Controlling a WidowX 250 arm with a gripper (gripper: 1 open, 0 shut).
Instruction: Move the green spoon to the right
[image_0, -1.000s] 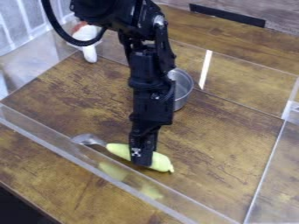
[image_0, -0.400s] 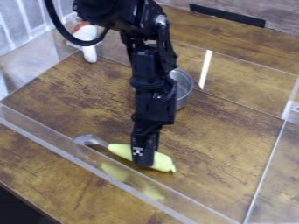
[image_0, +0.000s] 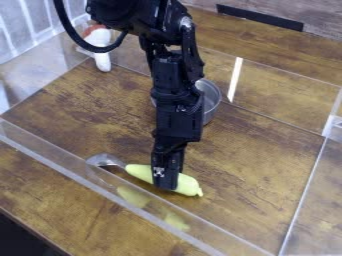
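Pincer (image_0: 163, 182): points down, pressed onto the green spoon; how its jaws stand is hard to see.
Green spoon (image_0: 178, 183): flat on the wooden desk (image_0: 267, 150), near the front clear wall (image_0: 80, 160).
Metal bowl (image_0: 207, 100): behind the arm.

yellow-green spoon (image_0: 158, 178), black pincer (image_0: 162, 181) with white marks, brown wood-grain table (image_0: 80, 110)

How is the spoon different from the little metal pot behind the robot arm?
The spoon is yellow-green with a grey metal end; the pot is all silver. The spoon is long and lies flat; the pot is round and stands upright. The hand is down on the spoon; the pot is left alone. Both sit on the wooden table.
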